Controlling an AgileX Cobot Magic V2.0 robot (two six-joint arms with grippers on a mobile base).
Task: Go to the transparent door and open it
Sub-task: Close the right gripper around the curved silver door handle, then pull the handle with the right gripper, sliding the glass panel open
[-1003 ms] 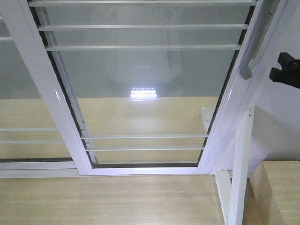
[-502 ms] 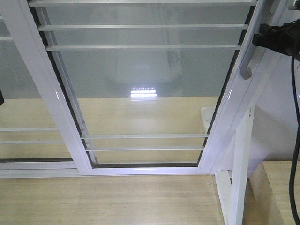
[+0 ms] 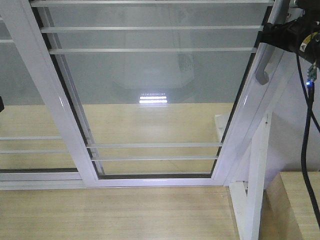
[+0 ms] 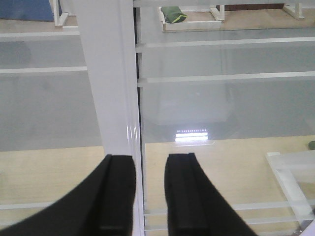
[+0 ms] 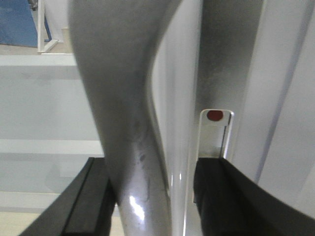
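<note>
Right wrist view puts the curved grey handle [image 5: 123,98] squarely between the fingers of the right gripper [image 5: 155,196]. The jaws stand wide, one finger on each side of it, and a sliver of white frame shows between the handle and one finger, so nothing is pinched yet. Whether the other finger touches the handle I cannot tell; the picture is too close and soft.

From the front camera, the transparent door [image 3: 155,100] fills the middle of the scene, with the handle running lengthwise up its right edge. The handle's long axis therefore lies across my finger gap, which is what I want. I judge the next step is to close on it and draw the panel leftward.

The left gripper [image 4: 147,191] hangs open and empty before a white upright [image 4: 106,73] of the frame, well apart from the handle. The right arm is the one to use.
</note>
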